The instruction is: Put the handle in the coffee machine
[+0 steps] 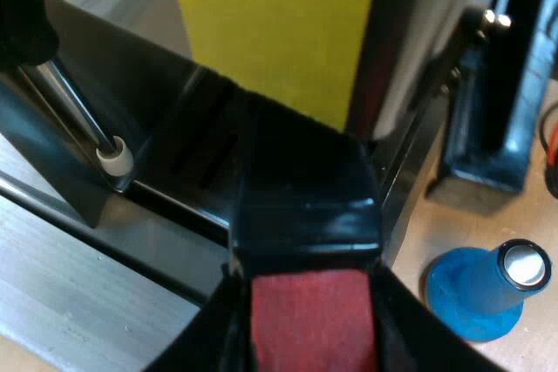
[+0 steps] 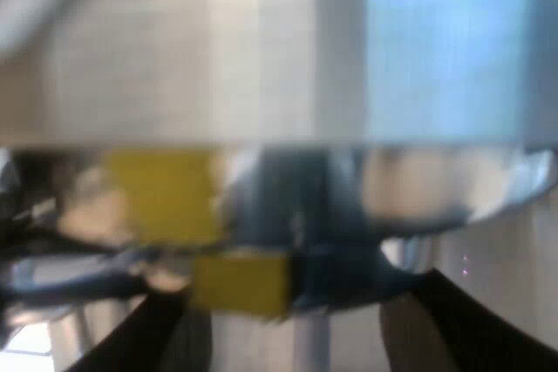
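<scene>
The left end effector is closed on the handle. Its two black fingers press against either side of the red end, and no gap shows between finger and handle. From that grip the dark part of the handle runs straight away from the fingers toward the front of the espresso machine. It ends at the black base beneath a yellow panel. The holder's metal head is hidden behind the handle, so it cannot be told whether it is seated in the machine.

To one side of the handle, a thin metal wand with a pale tip slants down toward the machine's black tray. A brushed metal surface adjoins the tray's edge. To the other side, a blue tamper stands on its broad base on the wooden counter, near the machine's corner. Its silver-capped top faces up, and it is apart from both the handle and the fingers.

The right end effector is wide, its black fingers well apart with nothing between them. It hangs close to a shiny metal surface that mirrors yellow patches. Which part of the setup this surface belongs to cannot be told.
</scene>
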{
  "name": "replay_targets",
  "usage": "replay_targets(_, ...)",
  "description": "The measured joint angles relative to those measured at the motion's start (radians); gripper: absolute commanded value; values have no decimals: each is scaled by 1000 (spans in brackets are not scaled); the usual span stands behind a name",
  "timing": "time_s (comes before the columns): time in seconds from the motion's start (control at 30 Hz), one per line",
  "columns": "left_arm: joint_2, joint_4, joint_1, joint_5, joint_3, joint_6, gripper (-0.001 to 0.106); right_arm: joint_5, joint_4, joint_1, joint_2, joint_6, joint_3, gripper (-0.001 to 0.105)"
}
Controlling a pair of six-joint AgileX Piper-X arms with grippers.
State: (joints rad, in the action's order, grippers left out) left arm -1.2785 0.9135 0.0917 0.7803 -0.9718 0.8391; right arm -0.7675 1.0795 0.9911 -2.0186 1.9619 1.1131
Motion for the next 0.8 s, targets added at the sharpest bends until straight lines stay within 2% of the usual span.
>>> replay_targets(0.5,0,1,0,0,0,0,0,19,144,-12,-52,25,0,47)
replay_targets(0.57,0,3,0,0,0,0,0,19,159,-12,-56,67,0,47)
replay_targets(0.8,0,3,0,0,0,0,0,41,177,-12,-61,76,6,47)
